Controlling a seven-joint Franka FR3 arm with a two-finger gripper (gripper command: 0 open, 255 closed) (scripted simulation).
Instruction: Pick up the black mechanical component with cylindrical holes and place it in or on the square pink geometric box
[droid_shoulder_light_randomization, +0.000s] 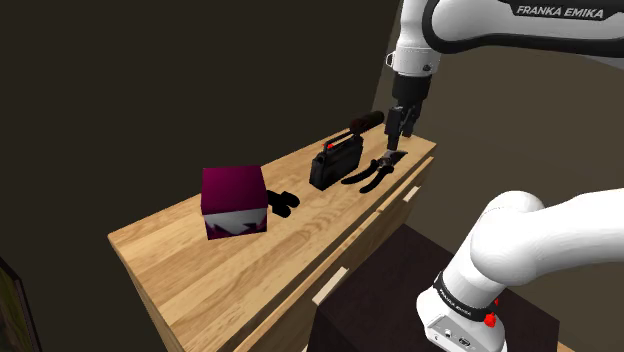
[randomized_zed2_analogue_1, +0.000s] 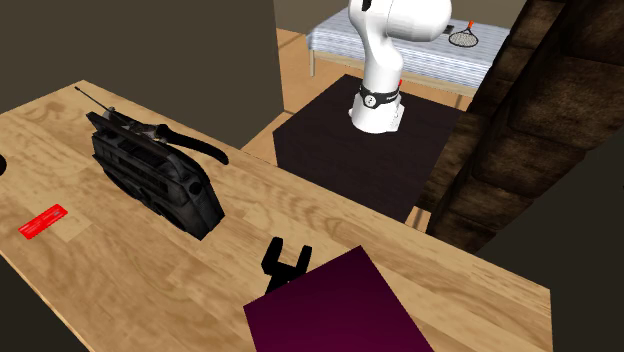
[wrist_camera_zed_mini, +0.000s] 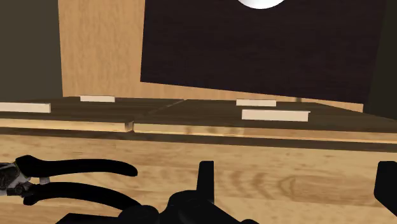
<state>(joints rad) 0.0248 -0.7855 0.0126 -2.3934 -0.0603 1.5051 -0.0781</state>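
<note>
Hand (droid_shoulder_light_randomization: 397, 128) at upper right of shoulder view, over black shears (droid_shoulder_light_randomization: 375, 168); its 2 fingers (wrist_camera_zed_mini: 206, 181) stand wide apart, nothing between. On wooden surface (droid_shoulder_light_randomization: 190, 260), mid-frame, black component (droid_shoulder_light_randomization: 283, 203) lies just right of dark pink box (droid_shoulder_light_randomization: 233, 200).

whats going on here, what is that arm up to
The white arm holds its black gripper open and empty low over the far end of a wooden dresser top, by a black-handled tool. The small black component it is meant to fetch lies untouched beside the dark pink box, with a black radio-like case between it and the gripper. Nothing is picked up yet.
</note>
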